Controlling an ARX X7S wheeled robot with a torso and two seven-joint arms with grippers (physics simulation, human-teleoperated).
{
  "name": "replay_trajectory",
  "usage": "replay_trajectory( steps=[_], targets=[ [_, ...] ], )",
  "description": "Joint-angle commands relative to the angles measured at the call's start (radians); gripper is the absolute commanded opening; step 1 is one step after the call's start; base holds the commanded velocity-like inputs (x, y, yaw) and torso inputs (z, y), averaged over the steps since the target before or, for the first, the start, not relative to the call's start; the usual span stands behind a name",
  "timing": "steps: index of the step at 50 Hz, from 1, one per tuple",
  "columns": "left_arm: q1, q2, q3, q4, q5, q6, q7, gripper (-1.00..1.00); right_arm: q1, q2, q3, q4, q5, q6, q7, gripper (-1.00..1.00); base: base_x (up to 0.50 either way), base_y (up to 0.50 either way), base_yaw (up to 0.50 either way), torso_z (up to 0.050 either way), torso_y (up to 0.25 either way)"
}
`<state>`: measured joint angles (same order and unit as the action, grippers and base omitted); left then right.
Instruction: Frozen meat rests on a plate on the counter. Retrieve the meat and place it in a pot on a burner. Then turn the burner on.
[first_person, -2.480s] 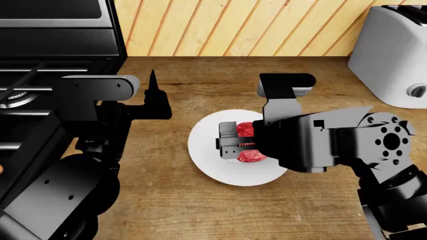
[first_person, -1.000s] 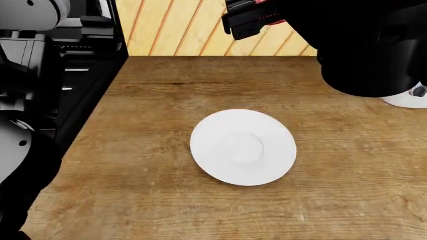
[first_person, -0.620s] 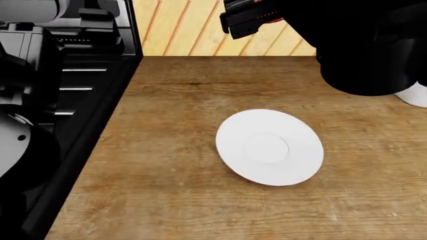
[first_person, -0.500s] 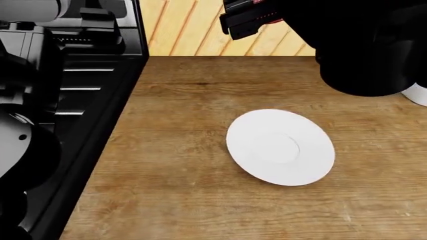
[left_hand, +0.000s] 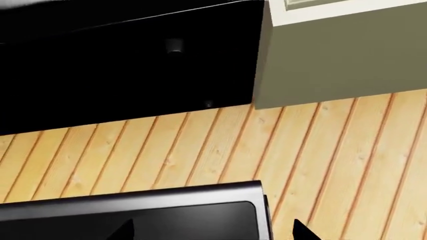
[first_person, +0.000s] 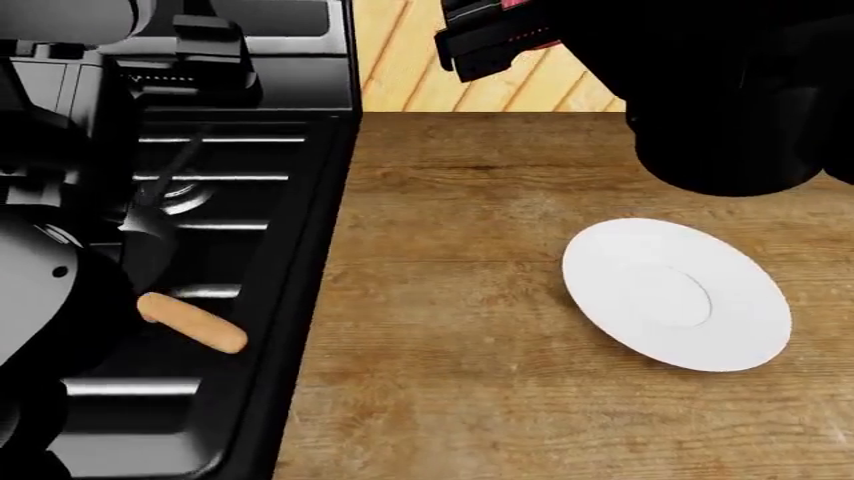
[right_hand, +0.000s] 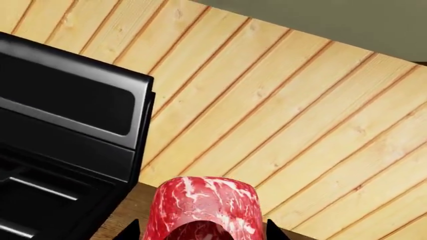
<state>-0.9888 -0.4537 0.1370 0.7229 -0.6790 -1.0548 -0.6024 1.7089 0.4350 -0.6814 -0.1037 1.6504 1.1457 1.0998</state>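
My right gripper (right_hand: 203, 232) is shut on the frozen meat (right_hand: 203, 205), a red marbled lump held high in front of the plank wall. In the head view that gripper (first_person: 487, 40) is at the top, above the counter's back edge. The white plate (first_person: 677, 295) lies empty on the wooden counter (first_person: 441, 300). The pot shows only its tan handle (first_person: 194, 322) on the black stove (first_person: 254, 250); my left arm hides its bowl. A burner (first_person: 180, 195) shows under the grates. My left gripper (left_hand: 212, 232) is open and empty, facing the stove's back panel.
The stove's raised back panel (first_person: 254, 20) and the plank wall (first_person: 400, 60) stand behind. My left arm (first_person: 54, 280) covers much of the stove's left side. A dark hood (left_hand: 127, 60) hangs above in the left wrist view.
The meat has been lifted off the plate in my right gripper. The head view has swung left: the plate slid right in view, and the stove and pot handle came into view.
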Motion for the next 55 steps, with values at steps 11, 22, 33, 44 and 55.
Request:
replay_trajectory(
  steps=[11,22,33,44,55],
  targets=[
    [0.007,-0.001,0.01,-0.009,0.003,0.02,0.0,1.0,0.015,0.006,0.011,-0.004,-0.038,0.005,0.003,-1.0,0.0,0.36,0.0,0.0,0.001],
    [-0.002,0.0,0.028,-0.023,0.014,0.038,0.007,1.0,0.017,0.004,0.004,0.002,-0.049,0.0,-0.013,-1.0,0.0,0.36,0.0,0.001,0.002],
    [-0.001,0.001,0.03,-0.018,0.009,0.039,0.002,1.0,0.015,0.004,0.003,0.0,-0.052,-0.009,-0.019,-1.0,0.0,0.36,0.0,0.0,0.001],
    [0.009,0.004,0.04,-0.03,0.018,0.06,0.004,1.0,0.006,0.002,0.0,-0.001,-0.045,-0.016,-0.018,-1.0,0.0,0.36,0.0,0.001,0.002],
    [0.007,0.01,0.057,-0.051,0.028,0.083,0.013,1.0,-0.01,0.005,-0.002,-0.006,-0.024,-0.018,-0.011,-1.0,0.0,0.36,0.0,0.001,0.001]
  ],
)
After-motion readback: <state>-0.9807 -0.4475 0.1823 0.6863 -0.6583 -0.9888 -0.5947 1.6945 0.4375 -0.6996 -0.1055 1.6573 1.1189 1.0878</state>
